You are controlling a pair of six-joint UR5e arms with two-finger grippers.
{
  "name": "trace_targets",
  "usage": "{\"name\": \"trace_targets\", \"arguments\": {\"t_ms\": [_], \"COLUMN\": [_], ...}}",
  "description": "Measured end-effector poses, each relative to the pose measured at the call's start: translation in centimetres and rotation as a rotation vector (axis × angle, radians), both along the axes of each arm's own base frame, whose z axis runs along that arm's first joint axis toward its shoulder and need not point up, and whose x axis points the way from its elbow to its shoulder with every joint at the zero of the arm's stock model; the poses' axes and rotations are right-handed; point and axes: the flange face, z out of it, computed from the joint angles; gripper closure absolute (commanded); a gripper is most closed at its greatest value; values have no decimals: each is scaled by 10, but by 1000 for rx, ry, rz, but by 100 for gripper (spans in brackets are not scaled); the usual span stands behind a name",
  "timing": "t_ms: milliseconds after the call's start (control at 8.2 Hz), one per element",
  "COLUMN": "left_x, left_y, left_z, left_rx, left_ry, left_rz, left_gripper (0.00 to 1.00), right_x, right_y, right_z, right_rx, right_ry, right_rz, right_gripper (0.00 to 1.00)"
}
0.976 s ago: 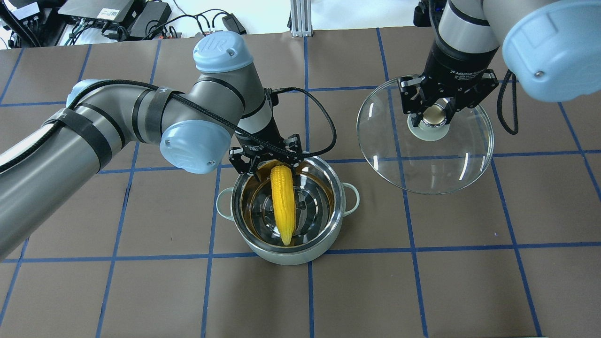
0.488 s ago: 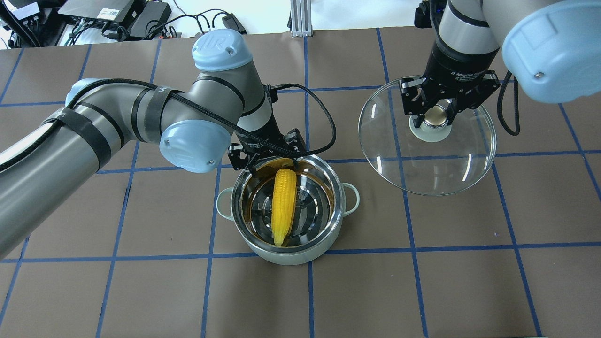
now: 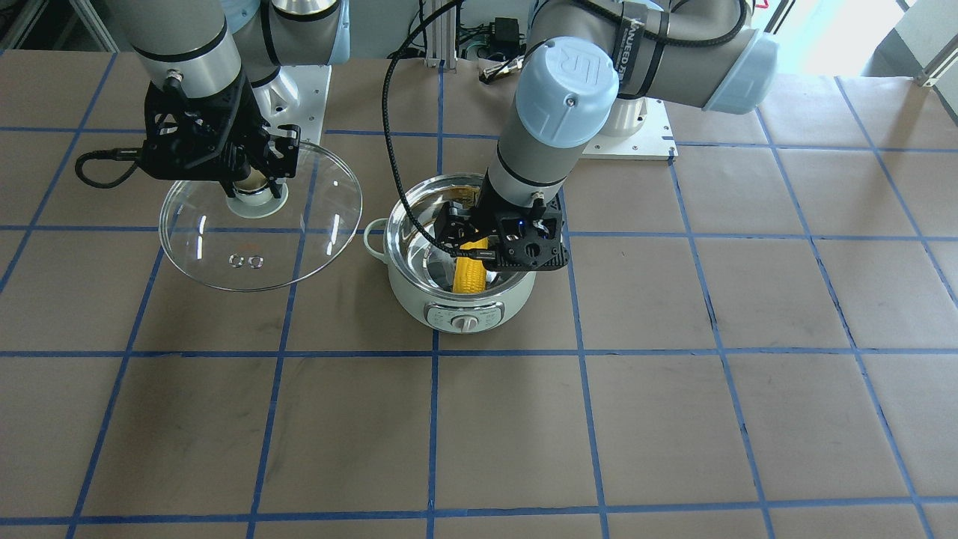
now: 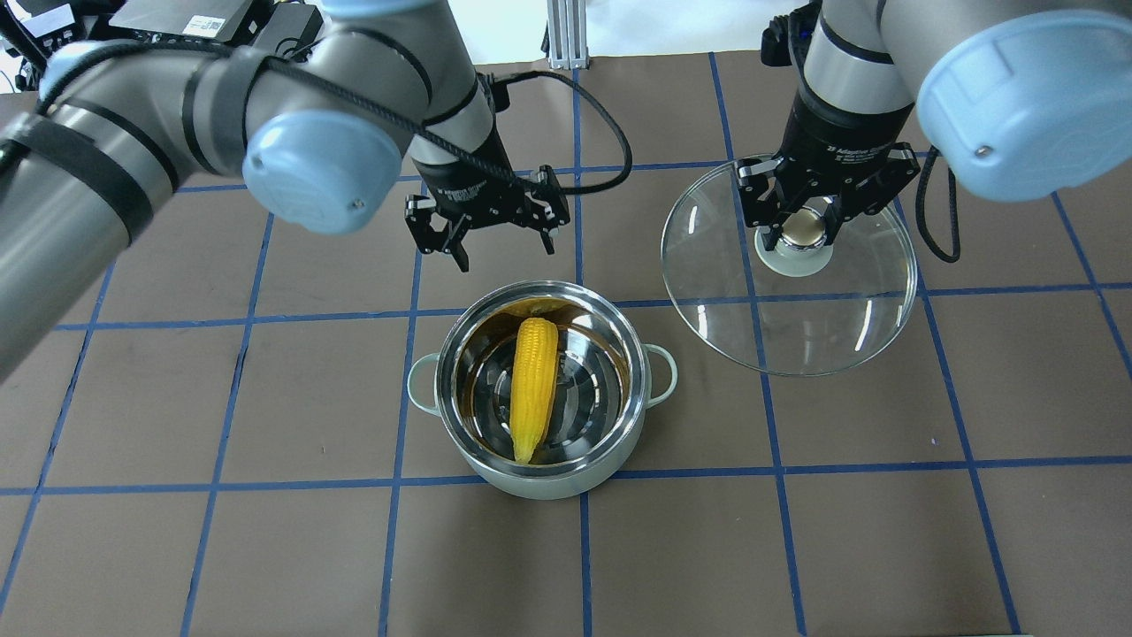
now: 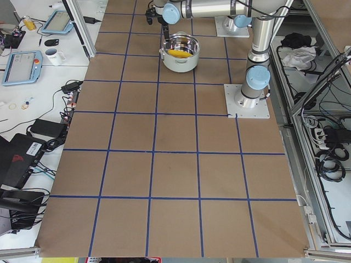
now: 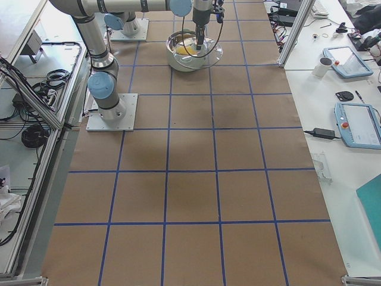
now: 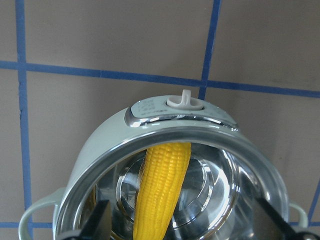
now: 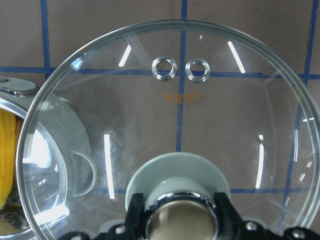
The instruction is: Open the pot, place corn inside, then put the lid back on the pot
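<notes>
Your left gripper [image 4: 504,252] hangs wide open and empty over the robot-side rim of the pot [image 4: 531,485]. The corn [image 4: 533,389] lies inside the steel bowl. Your right gripper [image 4: 800,232] clamps the knob of the lid [image 4: 796,327], held aloft beside the pot. Both side views show the grippers too small to judge.

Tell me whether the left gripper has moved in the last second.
Yes. The left gripper has drawn away from the pot rim, upward in the overhead view, across the blue tape line.
</notes>
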Motion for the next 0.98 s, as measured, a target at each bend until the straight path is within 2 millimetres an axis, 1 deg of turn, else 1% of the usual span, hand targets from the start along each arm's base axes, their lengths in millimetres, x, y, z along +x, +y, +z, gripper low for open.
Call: {"name": "trace_targets", "arguments": {"t_ms": [122, 244, 366, 488, 610, 732, 854, 976], "left_x": [0, 2, 7, 18, 38, 59, 74, 88], "left_y": [-9, -13, -9, 2, 13, 25, 35, 39], "left_z": [43, 86, 124, 154, 178, 197, 207, 209], "left_rx": [-5, -29, -63, -85, -110, -127, -131, -125], "left_ry": [0, -6, -20, -45, -106, -159, -186, -196], "left_rz": [-14, -29, -62, -89, -102, -111, -124, -142], "left_gripper": [0, 0, 0, 0, 0, 0, 0, 0], "right_x": [17, 42, 76, 106, 130, 150, 168, 185], "right_y": [3, 8, 13, 19, 24, 28, 32, 36], "right_z": [-3, -9, -16, -24, -31, -39, -48, -56], "right_rx": [-1, -2, -16, -29, -38, -40, -40, -44], "right_ry": [1, 4, 5, 4, -4, -12, -17, -23], "right_rz": [9, -6, -32, -56, -88, -119, -140, -161], "right_gripper": [79, 79, 80, 80, 81, 81, 81, 81]}}
